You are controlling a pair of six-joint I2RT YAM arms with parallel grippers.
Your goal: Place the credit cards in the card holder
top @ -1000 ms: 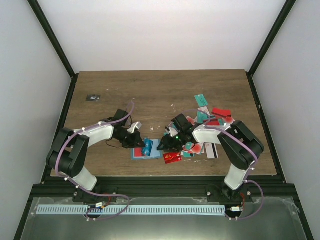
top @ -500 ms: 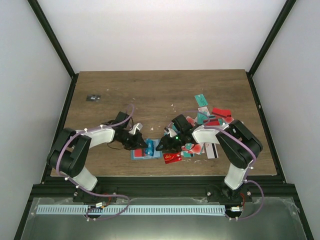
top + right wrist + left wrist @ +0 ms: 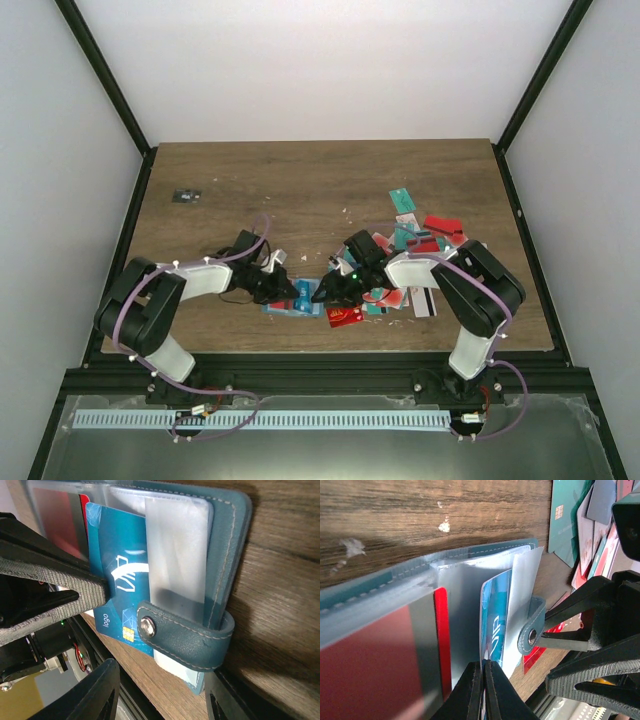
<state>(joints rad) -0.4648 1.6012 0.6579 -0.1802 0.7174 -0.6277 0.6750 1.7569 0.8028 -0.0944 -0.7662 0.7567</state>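
holder point(image 3: 235, 540) lies open near the table's front edge; from above it's mostly hidden under both grippers. left gripper point(image 3: 483, 662) is pinched tight on blue card point(image 3: 117, 565), one side of it hidden under a clear sleeve. right gripper point(image 3: 161, 675) has its jaws apart with strap point(image 3: 185, 637) between them; can't tell if it's clamping. red card point(image 3: 375, 655) sits in a sleeve, cut off by the frame. loose cards point(image 3: 415, 240) are heaped beyond on the right, overlapping too much to count.

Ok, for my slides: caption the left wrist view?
Left hand pinches a blue plastic card, its end among the clear sleeves of an open teal folding card holder.
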